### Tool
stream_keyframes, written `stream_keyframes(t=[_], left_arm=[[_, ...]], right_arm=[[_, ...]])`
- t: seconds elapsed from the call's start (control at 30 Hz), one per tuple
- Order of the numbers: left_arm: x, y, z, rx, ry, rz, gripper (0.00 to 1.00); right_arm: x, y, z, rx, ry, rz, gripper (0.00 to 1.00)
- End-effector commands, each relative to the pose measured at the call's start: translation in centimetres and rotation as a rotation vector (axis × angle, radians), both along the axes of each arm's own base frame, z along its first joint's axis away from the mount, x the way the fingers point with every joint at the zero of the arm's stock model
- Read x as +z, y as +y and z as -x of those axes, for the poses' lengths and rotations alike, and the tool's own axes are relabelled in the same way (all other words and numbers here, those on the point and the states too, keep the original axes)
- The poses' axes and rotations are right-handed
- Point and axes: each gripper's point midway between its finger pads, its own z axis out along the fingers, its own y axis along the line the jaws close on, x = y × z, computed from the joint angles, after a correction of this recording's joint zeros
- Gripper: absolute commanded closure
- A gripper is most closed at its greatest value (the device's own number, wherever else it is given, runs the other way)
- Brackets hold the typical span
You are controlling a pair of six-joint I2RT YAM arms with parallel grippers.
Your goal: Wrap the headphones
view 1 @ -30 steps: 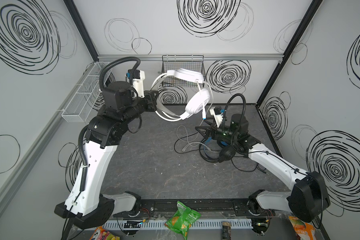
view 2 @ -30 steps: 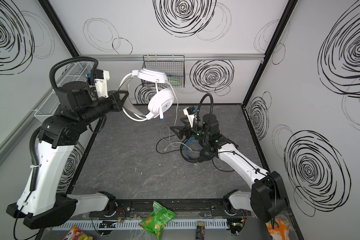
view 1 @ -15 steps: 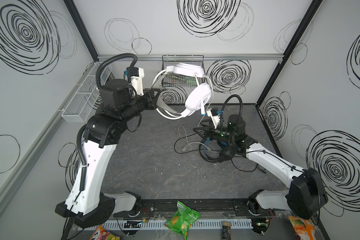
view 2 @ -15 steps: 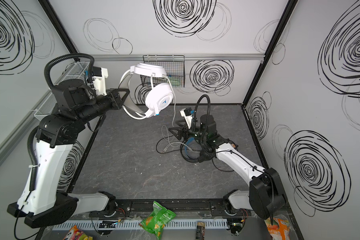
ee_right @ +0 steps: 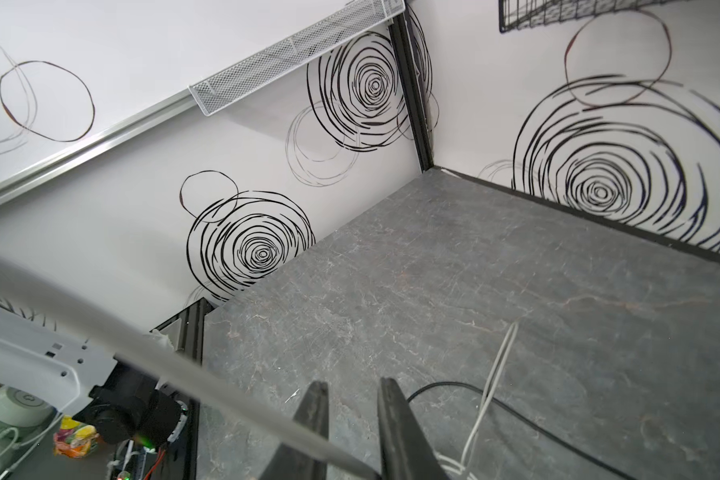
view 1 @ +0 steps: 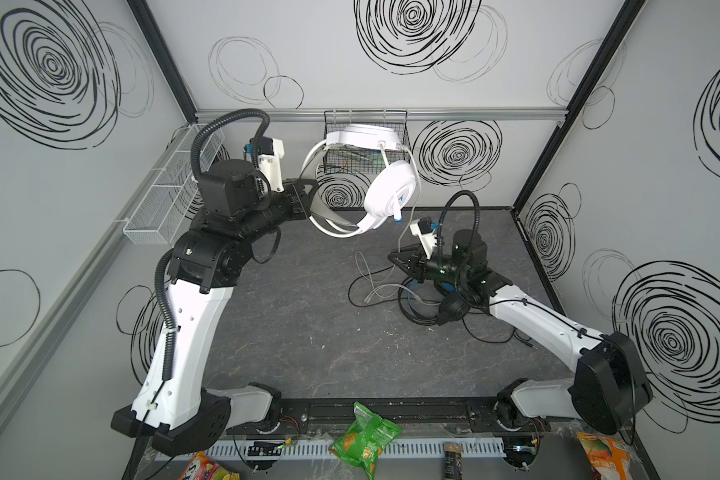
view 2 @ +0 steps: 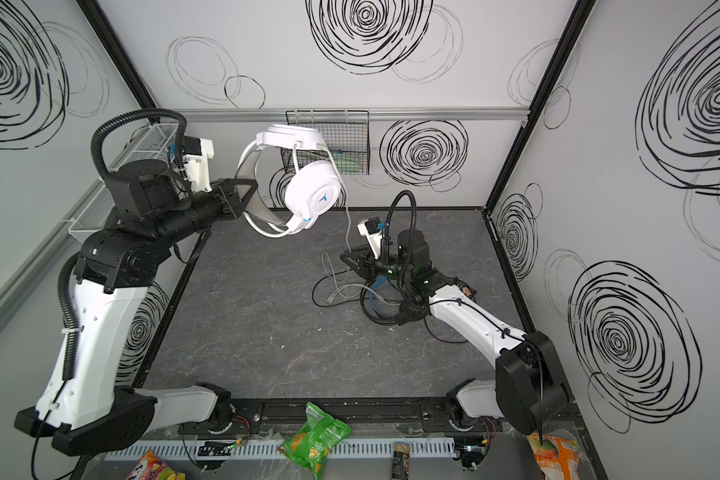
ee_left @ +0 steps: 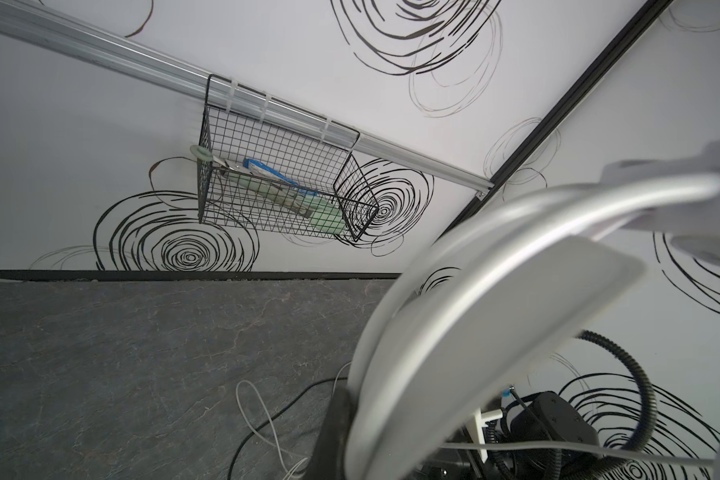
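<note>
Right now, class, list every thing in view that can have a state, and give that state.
white headset, up off the table, held by its headband.
left pincer, shut on the white headset's headband.
white cable, unwrapped, hanging from the headset to the table.
right pincer, nearly closed beside the white cable; grip unclear.
black headset, lying on the table, unwrapped.
</note>
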Motion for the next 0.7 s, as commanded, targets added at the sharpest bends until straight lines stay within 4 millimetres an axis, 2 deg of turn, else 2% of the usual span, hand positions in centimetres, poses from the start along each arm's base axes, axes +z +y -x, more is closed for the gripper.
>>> stream_keyframes(t=[0.0, 0.1, 0.17, 0.23, 0.3, 0.43, 0.6, 0.67], left_arm=[[2.7, 0.6, 0.6, 0.005, -0.093, 0.072, 1.00], [1.6, 1.5, 0.4, 0.041, -0.077, 0.052, 1.00], [0.1, 2.2, 0.1, 0.074, -0.051, 0.030, 1.00], [-1.5, 2.7, -0.2, 0.102, -0.028, 0.001, 1.00], [-3.6, 3.2, -0.5, 0.133, 0.002, -0.031, 1.00], [-9.3, 4.4, -1.3, 0.199, 0.073, -0.099, 1.00], [-15.9, 6.6, -1.5, 0.286, 0.135, -0.238, 1.00], [-17.8, 7.4, -1.4, 0.309, 0.159, -0.290, 1.00]], right_arm=[[1.2, -1.3, -0.1, -0.042, -0.036, 0.012, 0.85], [1.5, -3.1, -1.0, -0.142, -0.060, 0.077, 0.93], [1.6, -4.9, -2.1, -0.256, -0.086, 0.159, 1.00], [2.0, -7.0, -3.2, -0.377, -0.111, 0.232, 1.00], [2.9, -9.2, -3.8, -0.480, -0.138, 0.294, 1.00], [5.2, -12.8, -4.5, -0.650, -0.190, 0.402, 1.00], [8.4, -15.9, -4.8, -0.793, -0.255, 0.521, 1.00], [9.9, -16.7, -4.8, -0.831, -0.303, 0.558, 1.00]])
